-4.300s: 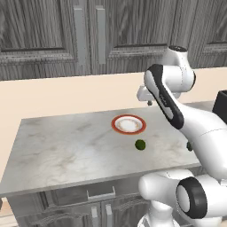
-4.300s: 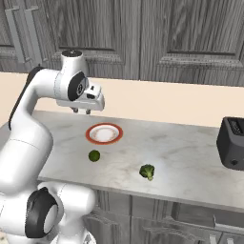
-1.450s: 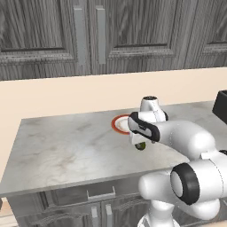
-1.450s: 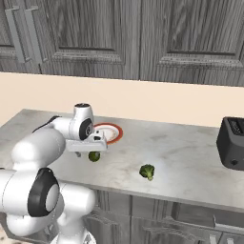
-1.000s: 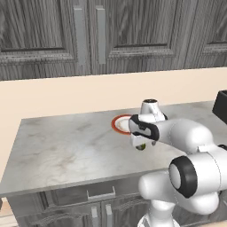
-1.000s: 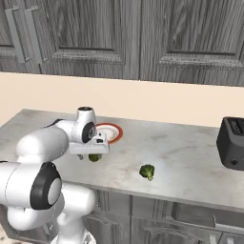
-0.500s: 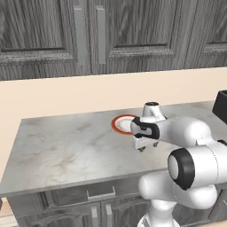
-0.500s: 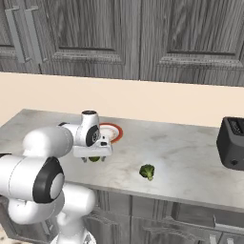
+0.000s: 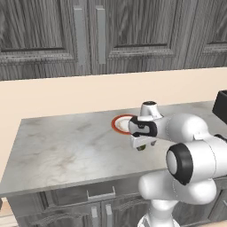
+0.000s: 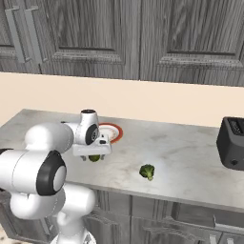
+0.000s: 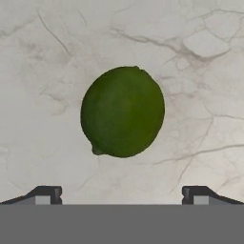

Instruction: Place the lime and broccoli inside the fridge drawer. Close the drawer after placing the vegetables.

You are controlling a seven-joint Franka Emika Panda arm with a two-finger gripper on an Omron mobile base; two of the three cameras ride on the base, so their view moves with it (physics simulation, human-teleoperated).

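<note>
One marble counter [image 10: 190, 167] carries everything. One black toaster [image 10: 232, 143] stands at its right end. One red-rimmed plate [image 10: 114, 129] lies near the middle, partly behind the arm. One gripper [image 10: 93, 155] hangs low over the counter with its jaws spread wide, holding nothing. One broccoli [image 10: 147, 171] sits apart to the right of it. One lime [image 11: 123, 111] rests on the marble a little ahead of the gripper (above the two fingertips [image 11: 45, 194] in the hand view), just beside the plate.
</note>
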